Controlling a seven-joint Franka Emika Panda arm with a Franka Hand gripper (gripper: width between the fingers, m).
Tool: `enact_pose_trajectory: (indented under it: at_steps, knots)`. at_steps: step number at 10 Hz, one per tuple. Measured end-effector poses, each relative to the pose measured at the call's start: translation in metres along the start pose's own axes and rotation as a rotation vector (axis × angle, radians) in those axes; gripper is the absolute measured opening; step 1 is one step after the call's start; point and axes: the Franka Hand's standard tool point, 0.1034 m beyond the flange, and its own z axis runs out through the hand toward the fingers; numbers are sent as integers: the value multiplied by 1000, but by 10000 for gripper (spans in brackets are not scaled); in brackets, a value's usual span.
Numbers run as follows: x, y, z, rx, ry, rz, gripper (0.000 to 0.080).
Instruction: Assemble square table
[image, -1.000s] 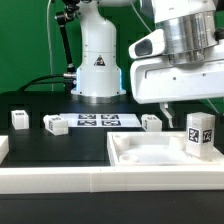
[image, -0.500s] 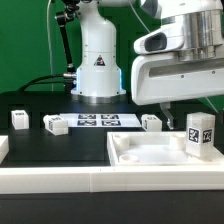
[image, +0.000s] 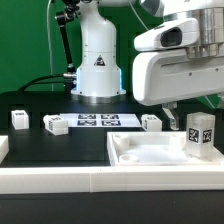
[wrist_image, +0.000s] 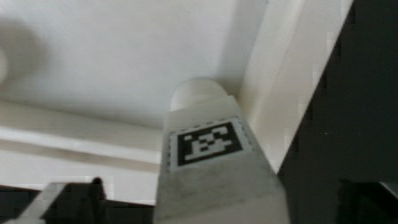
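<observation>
The white two-finger gripper (image: 190, 110), jaws wide and empty, had turned in place in the exterior view, hanging over the small white tagged block leg (image: 200, 135) that stood unmoved on the large white plastic square slab (image: 128, 150). In the wrist view that leg (wrist_image: 217, 150) rose between the jaws, untouched, so a grasp looked imminent.

Leg (image: 199, 135) on slab (image: 145, 156) (upright), marker board (image: 97, 121) behind
</observation>
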Motion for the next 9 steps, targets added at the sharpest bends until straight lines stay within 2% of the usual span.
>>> enact_pose_trajectory:
  at_steps: [2,3,4,5,6,9]
  knots:
    - [1,1,0,-4,-6,-155,649]
    - [1,1,0,-5,-8,-176,528]
    - [1,1,0,-5,-8,-171,528]
    - [1,1,1,-5,-8,-171,390]
    - [1,2,0,-5,-7,-166,288]
    - [1,2,0,-5,-6,-101,290]
